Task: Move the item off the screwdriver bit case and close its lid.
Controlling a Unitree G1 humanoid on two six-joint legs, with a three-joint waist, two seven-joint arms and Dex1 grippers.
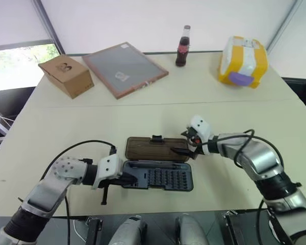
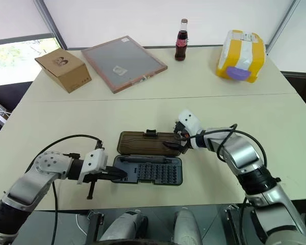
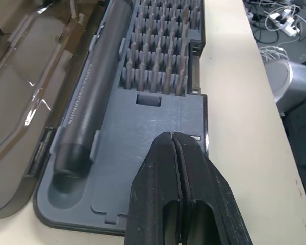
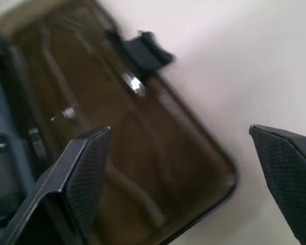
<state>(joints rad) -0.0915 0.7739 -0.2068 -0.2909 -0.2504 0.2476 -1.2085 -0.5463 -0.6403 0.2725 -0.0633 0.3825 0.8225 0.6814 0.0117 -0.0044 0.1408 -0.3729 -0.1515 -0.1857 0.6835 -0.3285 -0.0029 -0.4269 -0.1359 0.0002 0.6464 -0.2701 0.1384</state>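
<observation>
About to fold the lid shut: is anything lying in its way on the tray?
Possibly the shut left pincer, which sits over the tray's left end. Otherwise nothing visible: the lid lies open flat, the right pincer open above it.

The case (image 1: 158, 176) lies open at the worktop's (image 1: 51, 132) near edge, its lid (image 1: 153, 149) flat behind the tray. The left claw (image 1: 126, 179) sits over the tray's left end; the right claw (image 1: 186, 148) hangs at the lid's right end. Along the far edge, left to right: box (image 1: 66, 75), board (image 1: 125, 69), bottle (image 1: 183, 46), parcel (image 1: 243, 61).
</observation>
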